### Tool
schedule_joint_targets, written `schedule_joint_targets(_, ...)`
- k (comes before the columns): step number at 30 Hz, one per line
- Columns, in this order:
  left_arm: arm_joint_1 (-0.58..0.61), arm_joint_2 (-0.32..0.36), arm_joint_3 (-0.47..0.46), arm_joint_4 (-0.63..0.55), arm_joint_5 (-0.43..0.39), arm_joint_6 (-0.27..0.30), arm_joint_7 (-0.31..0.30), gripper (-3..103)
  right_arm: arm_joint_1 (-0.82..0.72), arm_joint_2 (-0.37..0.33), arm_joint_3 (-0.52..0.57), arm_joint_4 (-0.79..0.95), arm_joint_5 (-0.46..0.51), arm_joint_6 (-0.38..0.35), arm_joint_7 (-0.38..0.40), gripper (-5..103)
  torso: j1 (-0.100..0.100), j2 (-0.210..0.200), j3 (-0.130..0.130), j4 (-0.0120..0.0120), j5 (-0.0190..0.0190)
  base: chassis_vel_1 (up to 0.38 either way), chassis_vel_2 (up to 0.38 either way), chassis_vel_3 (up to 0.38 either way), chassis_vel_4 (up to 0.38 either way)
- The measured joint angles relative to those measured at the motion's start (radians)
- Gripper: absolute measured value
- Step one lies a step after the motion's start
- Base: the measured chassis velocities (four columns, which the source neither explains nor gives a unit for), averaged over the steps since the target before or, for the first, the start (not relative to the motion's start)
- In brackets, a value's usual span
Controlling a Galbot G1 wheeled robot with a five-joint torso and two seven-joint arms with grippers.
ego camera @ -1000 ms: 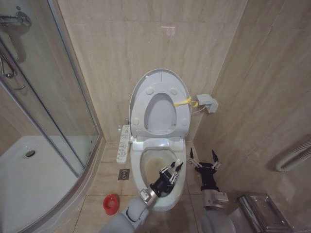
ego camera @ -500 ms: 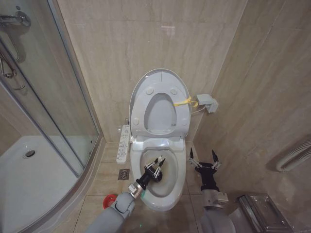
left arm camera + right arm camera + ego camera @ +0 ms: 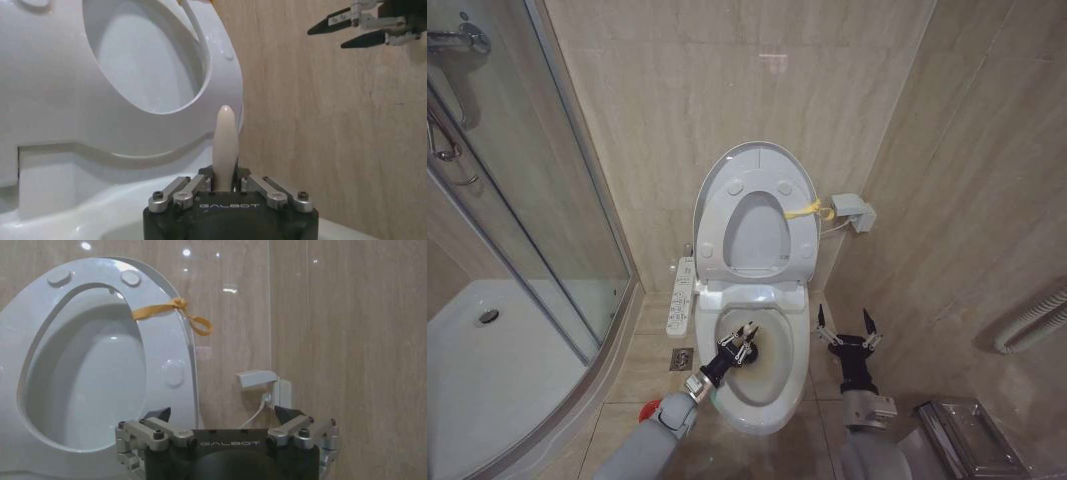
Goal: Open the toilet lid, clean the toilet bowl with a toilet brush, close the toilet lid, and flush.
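Observation:
The toilet lid (image 3: pixel 755 165) stands raised against the wall, with the ring seat up against it and a yellow ribbon (image 3: pixel 809 209) tied at its edge. The white toilet bowl (image 3: pixel 772 385) lies open below. My left gripper (image 3: pixel 739 338) hangs over the left part of the bowl, shut on the toilet brush's white stick handle (image 3: pixel 225 135); the bristle head shows just right of it. A sliver of the red cup holder (image 3: pixel 646 408) shows on the floor beside my left arm. My right gripper (image 3: pixel 847 330) stands open, right of the bowl, holding nothing.
A glass shower enclosure (image 3: pixel 537 230) fills the left side. The button panel (image 3: pixel 682 295) runs along the bowl's left, with a floor drain (image 3: pixel 681 358) below it. A white wall box (image 3: pixel 852 211) sits right of the lid. A metal box (image 3: pixel 967 432) lies at the lower right.
My left gripper has carried the brush leftward across the bowl, from the front right rim to the left side. The right arm has not moved.

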Motion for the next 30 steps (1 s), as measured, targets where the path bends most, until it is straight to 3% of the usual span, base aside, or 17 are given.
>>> schedule_joint_targets(4, 0.006, -0.001, 0.0, -0.039, 0.001, 0.002, -0.018, 19, 0.0, 0.0, 0.0, 0.0, 0.0, 0.0, 0.0, 100, 0.0, 0.0, 0.0, 0.0001, 0.0, 0.0, 0.0, 0.0, 0.0)
schedule_joint_targets(11, 0.053, 0.014, 0.001, -0.249, 0.011, 0.055, -0.085, 19, 0.0, 0.0, 0.0, 0.0, 0.0, 0.0, 0.0, 100, 0.0, 0.0, 0.0, -0.0001, 0.0001, 0.0, 0.0, 0.0, 0.0)
schedule_joint_targets(18, 0.146, 0.045, -0.043, -0.488, 0.102, 0.11, -0.161, 19, 0.0, 0.0, 0.0, 0.0, 0.0, 0.0, 0.0, 100, 0.0, 0.0, 0.0, 0.0, 0.0, 0.0, 0.0, 0.0, 0.0)
schedule_joint_targets(30, 0.345, 0.113, -0.142, -0.718, 0.164, 0.132, -0.192, 19, 0.0, 0.0, 0.0, 0.0, 0.0, 0.0, 0.0, 100, 0.0, 0.0, 0.0, 0.0, -0.0002, 0.0, 0.0, 0.0, 0.0)
